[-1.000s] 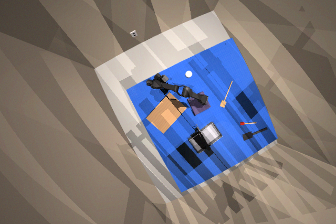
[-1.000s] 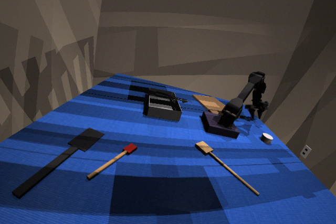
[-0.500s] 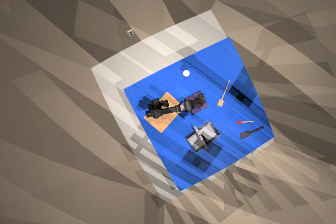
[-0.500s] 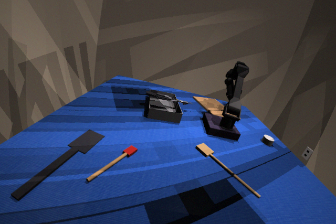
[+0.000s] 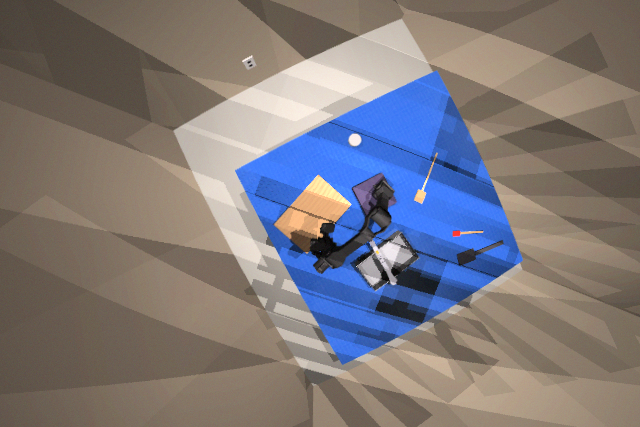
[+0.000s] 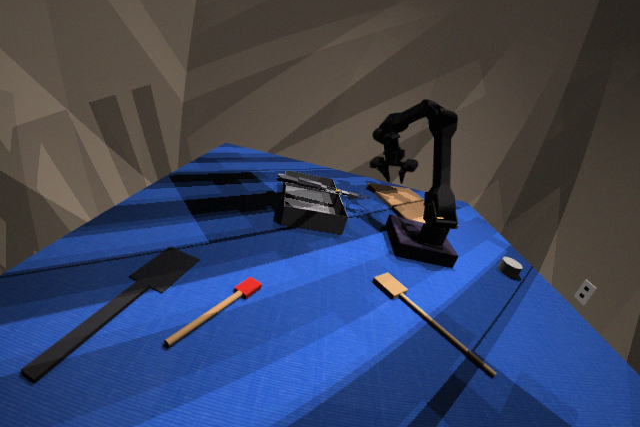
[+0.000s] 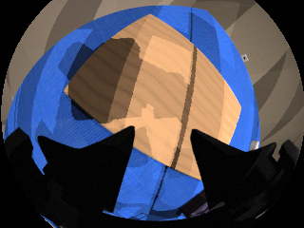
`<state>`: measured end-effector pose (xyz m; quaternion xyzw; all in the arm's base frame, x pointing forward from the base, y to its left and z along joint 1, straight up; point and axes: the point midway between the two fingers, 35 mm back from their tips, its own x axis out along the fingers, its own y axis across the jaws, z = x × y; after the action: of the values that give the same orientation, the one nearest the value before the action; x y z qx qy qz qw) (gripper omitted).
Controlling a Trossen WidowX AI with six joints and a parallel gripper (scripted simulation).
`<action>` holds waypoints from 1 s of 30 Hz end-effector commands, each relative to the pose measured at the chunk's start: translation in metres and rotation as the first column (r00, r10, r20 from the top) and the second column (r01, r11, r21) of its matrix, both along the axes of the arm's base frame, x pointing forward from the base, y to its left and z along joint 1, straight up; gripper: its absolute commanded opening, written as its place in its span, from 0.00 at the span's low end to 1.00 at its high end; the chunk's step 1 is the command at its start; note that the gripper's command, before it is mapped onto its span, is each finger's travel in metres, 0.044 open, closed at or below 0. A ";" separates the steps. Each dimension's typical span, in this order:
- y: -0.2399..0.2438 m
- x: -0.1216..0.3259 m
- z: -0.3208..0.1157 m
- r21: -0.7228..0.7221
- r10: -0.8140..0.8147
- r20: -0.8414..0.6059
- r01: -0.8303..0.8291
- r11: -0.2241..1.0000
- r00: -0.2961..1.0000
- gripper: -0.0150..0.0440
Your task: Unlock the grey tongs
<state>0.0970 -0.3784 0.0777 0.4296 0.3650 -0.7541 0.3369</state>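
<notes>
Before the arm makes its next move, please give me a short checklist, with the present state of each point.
1. Black two-finger gripper open: ok.
2. Nothing between its fingers: ok.
3. Long grey metal tongs lying across the dark rectangular roasting tin: ok.
4. Gripper above the tongs: not ok, it hangs near the flat wooden board.
5. Gravity lock by the hinge released: cannot tell.
6. Tongs lying open on the board: not ok.
</notes>
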 end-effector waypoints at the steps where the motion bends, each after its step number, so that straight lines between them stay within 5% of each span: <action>1: 0.024 0.052 0.007 0.042 0.314 -0.028 -0.313 0.949 0.949 0.69; 8: 0.073 0.121 0.013 0.114 0.708 -0.064 -0.700 0.705 0.703 0.69; 15: 0.154 0.188 0.018 0.222 0.976 -0.092 -0.952 0.213 0.197 0.69; 24: 0.265 0.227 0.015 0.385 0.883 -0.077 -0.831 -0.403 -0.464 0.69; 30: 0.273 0.228 0.014 0.407 0.852 -0.072 -0.795 -0.449 -0.518 0.69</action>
<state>0.3243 -0.1094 0.0893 -0.2045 0.6655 -0.1524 0.7015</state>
